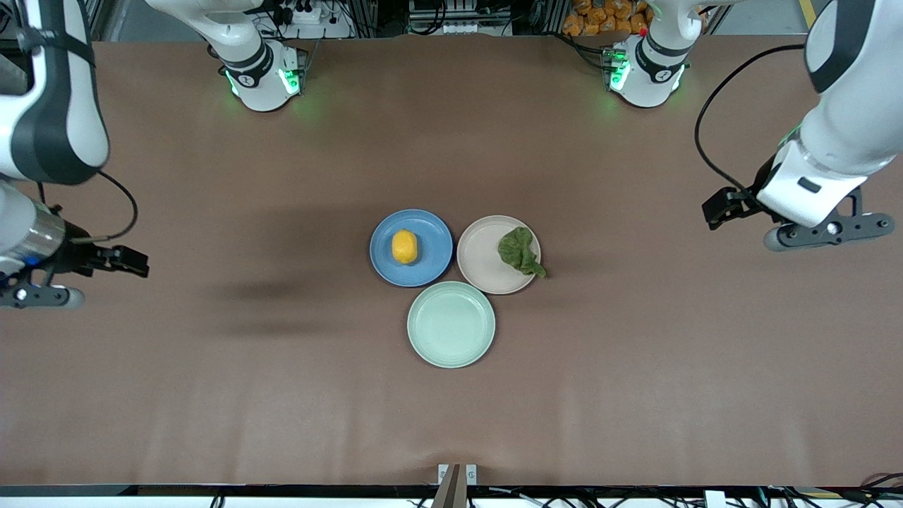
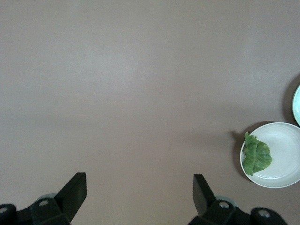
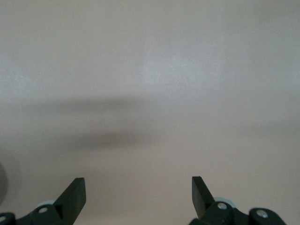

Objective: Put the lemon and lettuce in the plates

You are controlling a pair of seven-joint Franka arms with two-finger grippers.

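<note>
The lemon (image 1: 404, 247) lies in the blue plate (image 1: 430, 233). The lettuce (image 1: 520, 250) lies in the beige-pink plate (image 1: 483, 257), at the rim toward the left arm's end, with its tail over the edge. In the left wrist view the lettuce (image 2: 256, 156) and its plate (image 2: 283, 154) show off to one side. My left gripper (image 2: 139, 187) is open and empty, high over bare table toward the left arm's end. My right gripper (image 3: 138, 187) is open and empty, high over bare table toward the right arm's end.
A pale mint-green plate (image 1: 451, 346) stands empty, nearer to the front camera than the other two plates and touching them. Its edge shows in the left wrist view (image 2: 297, 105). The brown table (image 1: 211, 395) spreads wide on all sides.
</note>
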